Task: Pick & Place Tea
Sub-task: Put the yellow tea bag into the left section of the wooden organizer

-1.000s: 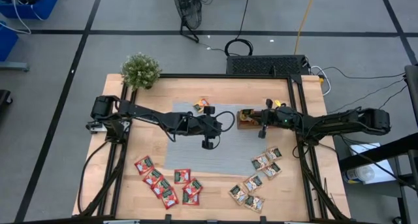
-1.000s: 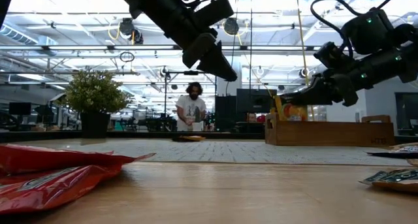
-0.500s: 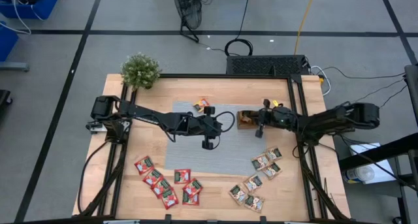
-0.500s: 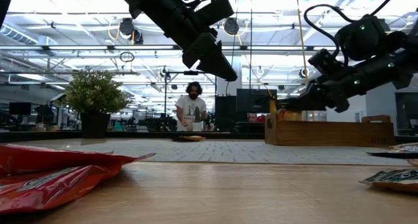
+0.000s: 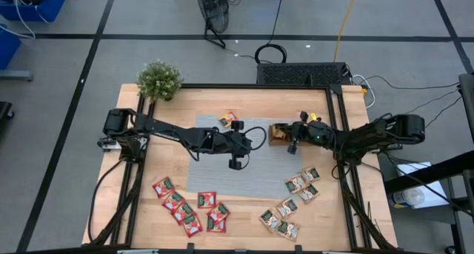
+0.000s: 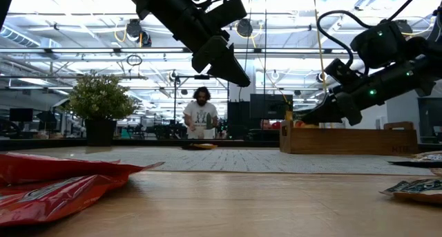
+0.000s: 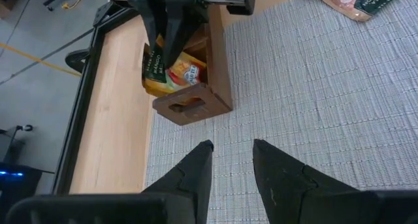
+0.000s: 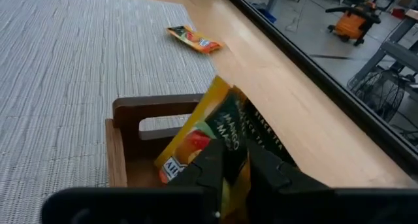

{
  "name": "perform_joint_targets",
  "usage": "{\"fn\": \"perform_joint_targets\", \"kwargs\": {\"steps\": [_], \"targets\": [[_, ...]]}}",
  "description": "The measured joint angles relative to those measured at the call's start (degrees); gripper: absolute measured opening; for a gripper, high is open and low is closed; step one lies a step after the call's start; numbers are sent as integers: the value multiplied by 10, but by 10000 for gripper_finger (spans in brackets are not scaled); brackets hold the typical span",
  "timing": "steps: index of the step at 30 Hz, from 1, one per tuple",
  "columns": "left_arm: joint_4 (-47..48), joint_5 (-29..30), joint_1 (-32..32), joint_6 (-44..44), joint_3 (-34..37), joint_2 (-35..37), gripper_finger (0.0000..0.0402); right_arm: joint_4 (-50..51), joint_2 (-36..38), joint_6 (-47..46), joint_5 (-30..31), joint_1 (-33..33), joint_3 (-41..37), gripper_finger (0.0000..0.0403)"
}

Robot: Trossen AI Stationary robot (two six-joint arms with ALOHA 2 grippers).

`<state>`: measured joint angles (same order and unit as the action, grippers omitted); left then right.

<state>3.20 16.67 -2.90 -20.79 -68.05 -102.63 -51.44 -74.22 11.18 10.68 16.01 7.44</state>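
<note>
Tea sachets lie flat on the table: red ones [image 5: 189,209] near the front left, tan-brown ones [image 5: 296,191] at the front right, an orange one [image 5: 228,119] at the grey mat's [image 5: 215,176] far edge. A brown wooden tray [image 5: 278,135] stands on the mat's right side with sachets [image 7: 183,74] upright in it. My right gripper [image 5: 293,145] reaches over the tray, starting to open around an orange-yellow sachet [image 8: 222,119]. My left gripper [image 5: 235,164] hangs open above the mat's middle, with nothing between its fingers [image 7: 196,168]. My right gripper has the orange-yellow sachet between its two fingers [image 8: 212,162], at the edge nearest the wrist [image 8: 236,152]. The fingers slant down from the table's right side. The sachet stands tilted on edge with its lower part inside the tray's compartment [image 8: 157,110].
A potted plant [image 5: 159,80] stands at the table's far left corner. Black frame rails run along the table's left and right sides [image 5: 341,165]. A person [image 6: 201,112] stands far behind the table. Bare mat lies between the two grippers.
My right gripper has sunk and shifted toward the table's left, tipping farther downward over the tray. The orange-yellow sachet went with it, from above the tray's rim down into the compartment.
</note>
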Motion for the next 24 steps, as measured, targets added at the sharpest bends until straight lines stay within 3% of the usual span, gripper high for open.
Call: {"fn": "perform_joint_targets", "kwargs": {"steps": [14,16,20,22,24], "targets": [[23,4,0,30,-1,0,118,-10,69,-24,-2,-2,0,148],[68,46,-1,33,-1,0,118,-10,87,-31,-2,-8,0,157],[175,205,8,94,-1,2,118,-10,117,-31,-2,-30,0,167],[208,236,26,173,-1,3,118,-10,129,-30,-2,-39,0,169],[233,222,52,245,-1,3,118,-10,140,-30,-2,-45,0,169]]}}
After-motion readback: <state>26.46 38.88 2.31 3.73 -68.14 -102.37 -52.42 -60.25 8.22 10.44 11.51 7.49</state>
